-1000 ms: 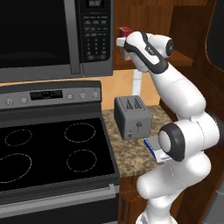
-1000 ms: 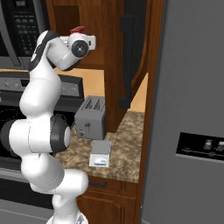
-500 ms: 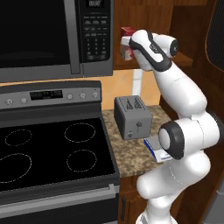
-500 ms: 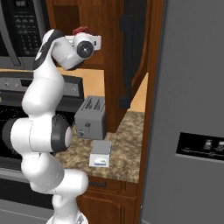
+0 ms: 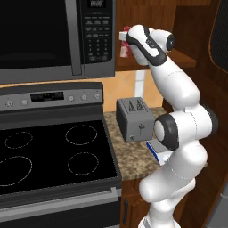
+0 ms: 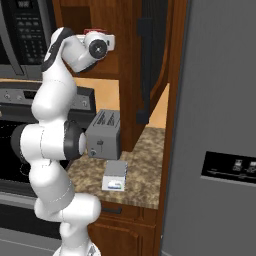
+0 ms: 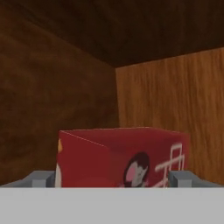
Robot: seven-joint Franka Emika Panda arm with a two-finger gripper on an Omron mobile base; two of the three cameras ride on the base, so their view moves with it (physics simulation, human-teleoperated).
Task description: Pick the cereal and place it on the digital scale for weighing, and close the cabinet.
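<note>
We see a kitchen with a black stove (image 5: 53, 151) and microwave (image 5: 53, 38) on the left and a speckled bench (image 6: 145, 165) beside them. On the bench stands the grey toaster (image 5: 133, 118), with the digital scale (image 6: 115, 176) just in front of it. Above, the cabinet (image 6: 125, 45) is open, its door (image 6: 152, 55) swung out. The tool (image 7: 113, 179) reaches inside, a finger (image 7: 41, 178) on either side of the cereal (image 7: 127, 159); we cannot tell whether it grips. At far right is a grey refrigerator (image 6: 215, 125)
</note>
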